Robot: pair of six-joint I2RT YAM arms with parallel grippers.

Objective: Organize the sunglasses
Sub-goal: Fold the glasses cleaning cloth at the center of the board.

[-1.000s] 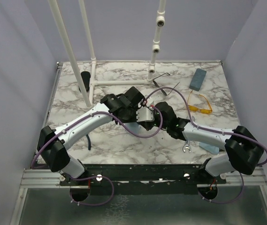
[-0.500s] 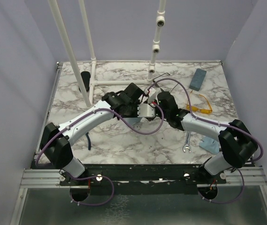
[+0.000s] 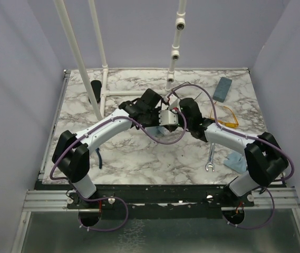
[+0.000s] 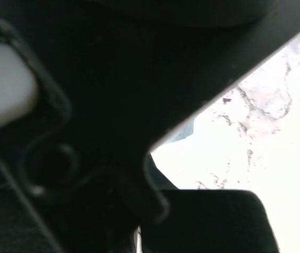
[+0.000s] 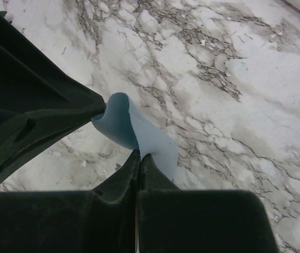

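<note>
Right claw (image 5: 139,154) clamped shut on pale blue cloth (image 5: 139,134), left claw (image 3: 160,118) shut too, its grip hidden, yellow sunglasses (image 3: 224,122) lie untouched on bench (image 3: 139,153) near right claw, so spread cloth evenly, low, no tugging

— What is closing in the worktop (image 3: 139,158)?

— Plain lilac walls: the left wall (image 3: 12,105), the back wall (image 3: 139,31) and the right wall (image 3: 292,79) are standing around three of its edges. The top itself is showing white marble with grey veins, and soft, even light is falling on it.

— Is anything rising from it?

— White pipes (image 3: 78,58) are leaning up from the far left corner, and a jointed pipe (image 3: 175,50) is climbing near the far edge.

— And the near edge?

— A metal rail (image 3: 44,200) is running along it, with a dull grey sheet (image 3: 155,237) lying below.
</note>
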